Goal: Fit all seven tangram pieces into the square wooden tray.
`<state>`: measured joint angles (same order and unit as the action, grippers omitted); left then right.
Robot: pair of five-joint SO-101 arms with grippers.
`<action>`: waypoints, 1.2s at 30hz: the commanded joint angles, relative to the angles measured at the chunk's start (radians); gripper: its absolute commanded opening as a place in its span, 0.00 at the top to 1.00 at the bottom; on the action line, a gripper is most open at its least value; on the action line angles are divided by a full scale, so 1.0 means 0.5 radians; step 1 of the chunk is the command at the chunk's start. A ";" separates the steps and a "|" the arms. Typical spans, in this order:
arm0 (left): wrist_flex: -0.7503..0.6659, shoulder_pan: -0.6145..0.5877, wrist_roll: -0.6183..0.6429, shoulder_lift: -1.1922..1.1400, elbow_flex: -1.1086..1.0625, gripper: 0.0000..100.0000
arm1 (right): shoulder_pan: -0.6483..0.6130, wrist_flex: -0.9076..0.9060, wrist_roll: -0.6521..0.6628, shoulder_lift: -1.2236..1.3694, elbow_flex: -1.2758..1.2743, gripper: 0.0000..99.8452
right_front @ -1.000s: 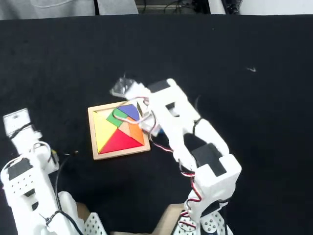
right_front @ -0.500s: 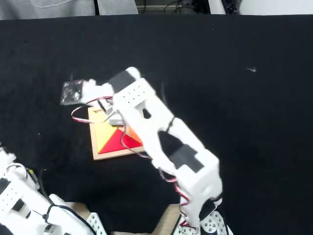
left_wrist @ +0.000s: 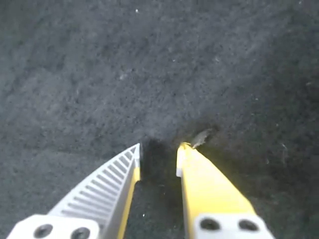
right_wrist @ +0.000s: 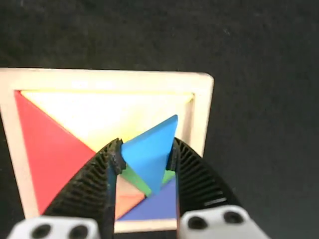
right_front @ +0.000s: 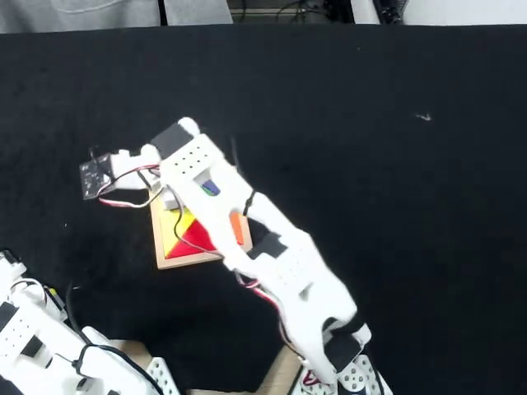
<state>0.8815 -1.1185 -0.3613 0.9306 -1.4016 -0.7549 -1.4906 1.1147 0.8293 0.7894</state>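
The square wooden tray [right_wrist: 202, 114] holds a large yellow triangle [right_wrist: 109, 117], a large red triangle [right_wrist: 45, 149], a green piece [right_wrist: 130, 175], a salmon piece [right_wrist: 124, 196] and a dark blue piece [right_wrist: 154, 204]. My right gripper [right_wrist: 146, 147] hangs over the tray, shut on a light blue triangle [right_wrist: 149, 154] that points toward the yellow one. In the high view the right arm [right_front: 247, 239] lies across the tray [right_front: 189, 260] and covers most of it. My left gripper [left_wrist: 158, 149] is down at bare black table, open by a narrow gap with nothing in it.
Black cloth [right_front: 395, 164] covers the whole table. The left arm [right_front: 25, 329] sits at the lower left corner, away from the tray. The table's far edge meets clutter at the back [right_front: 198, 12].
The right arm has swung leftward across the tray and now hides most of the pieces. The left arm has drawn back toward the lower left corner.
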 commanded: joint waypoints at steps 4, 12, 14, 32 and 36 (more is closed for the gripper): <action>-0.031 0.023 0.018 0.009 0.005 0.87 | -0.015 -0.098 0.025 0.232 0.446 0.96; -0.034 0.026 0.018 0.009 0.002 0.87 | 0.095 -0.258 0.018 0.361 0.763 0.90; -0.034 0.026 0.018 0.009 0.002 0.87 | 0.107 -0.255 0.015 0.385 0.799 0.84; -0.037 0.063 0.018 0.009 0.002 0.87 | 0.114 -0.307 0.009 0.287 0.818 0.81; -0.031 0.115 0.018 0.009 -0.002 0.87 | 0.157 -0.430 -0.123 0.078 0.821 0.92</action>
<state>0.8815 -1.0925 -0.3613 0.9306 -1.4016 -0.7119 -1.6563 1.1178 1.0457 1.1439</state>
